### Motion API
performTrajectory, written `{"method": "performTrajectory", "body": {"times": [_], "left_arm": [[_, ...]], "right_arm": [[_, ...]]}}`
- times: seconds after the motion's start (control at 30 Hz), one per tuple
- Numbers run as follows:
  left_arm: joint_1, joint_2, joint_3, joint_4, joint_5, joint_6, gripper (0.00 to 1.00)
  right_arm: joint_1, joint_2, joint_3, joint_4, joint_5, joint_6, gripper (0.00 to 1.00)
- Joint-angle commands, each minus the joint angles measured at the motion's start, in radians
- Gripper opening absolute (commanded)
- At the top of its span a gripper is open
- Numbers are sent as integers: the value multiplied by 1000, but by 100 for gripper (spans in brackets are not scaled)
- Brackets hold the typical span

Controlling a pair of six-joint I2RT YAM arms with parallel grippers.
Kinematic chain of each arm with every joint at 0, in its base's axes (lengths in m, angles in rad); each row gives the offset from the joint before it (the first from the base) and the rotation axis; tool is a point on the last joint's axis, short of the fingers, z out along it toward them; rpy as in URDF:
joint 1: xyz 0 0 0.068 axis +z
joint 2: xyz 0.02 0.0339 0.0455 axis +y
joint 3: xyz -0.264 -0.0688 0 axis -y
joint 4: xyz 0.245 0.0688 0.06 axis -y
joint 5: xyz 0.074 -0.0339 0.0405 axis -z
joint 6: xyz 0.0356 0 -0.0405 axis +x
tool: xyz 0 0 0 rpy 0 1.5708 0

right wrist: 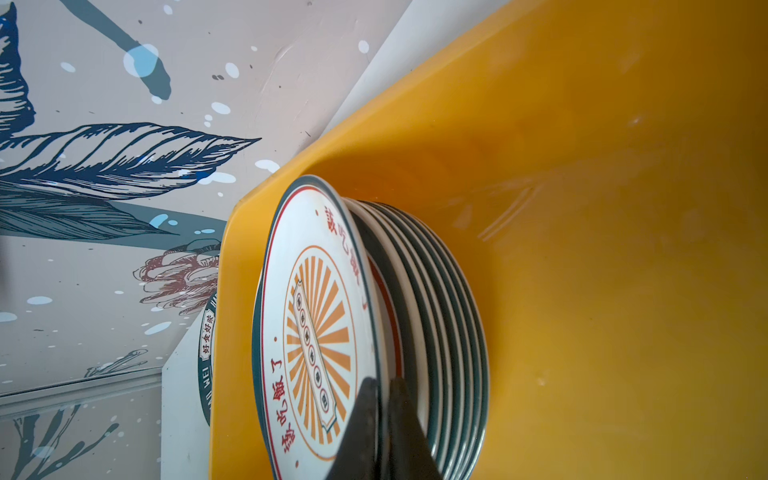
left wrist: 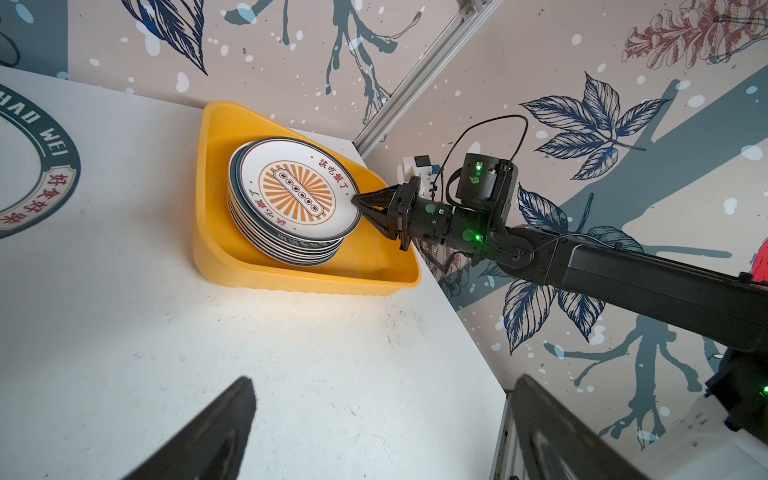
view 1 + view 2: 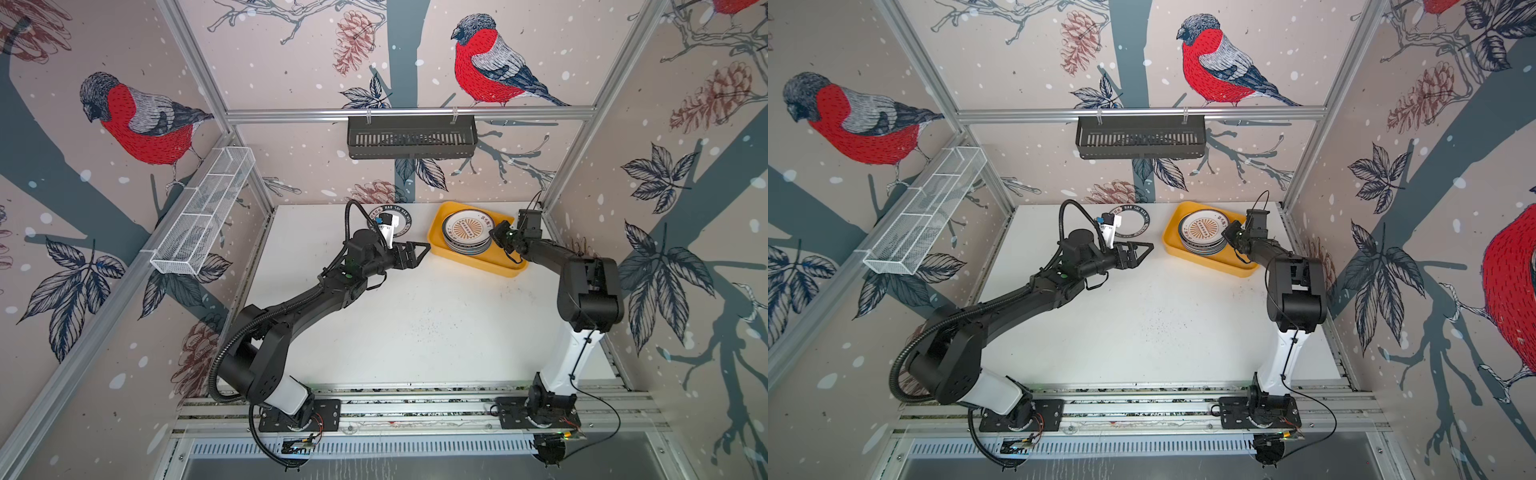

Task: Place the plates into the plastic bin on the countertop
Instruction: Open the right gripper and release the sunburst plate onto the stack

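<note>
The yellow plastic bin (image 3: 478,266) (image 3: 1208,266) (image 2: 291,282) (image 1: 582,166) lies at the back right of the white countertop (image 3: 415,324). A stack of several plates (image 3: 465,230) (image 3: 1202,230) (image 2: 286,245) fills its far end, topped by a plate with an orange sunburst (image 1: 316,316). My right gripper (image 3: 494,232) (image 3: 1225,230) (image 2: 355,199) (image 1: 382,386) is shut on that top plate's rim, one finger above it and one below. My left gripper (image 3: 422,253) (image 3: 1148,249) (image 2: 384,380) hovers open and empty just left of the bin. One plate with a dark lettered rim (image 3: 405,224) (image 3: 1140,216) (image 2: 50,145) lies flat at the back, partly hidden by the left wrist.
A black slatted basket (image 3: 411,137) hangs on the back rail. A white wire mesh rack (image 3: 203,212) hangs on the left rail. Aluminium rails edge the countertop, and the bin sits close to the right wall.
</note>
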Motion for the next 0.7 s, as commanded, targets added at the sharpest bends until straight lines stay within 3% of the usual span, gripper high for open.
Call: {"method": "performTrajectory", "body": {"times": [0.0,0.67], "left_arm": [[5,5,10,54,1,6,96],[6,-9,-14,66,5,-4,96]], "right_arm": [[4,6,17,-16,19,-30,15],[17,-13,36,-66,41,-72,26]]}}
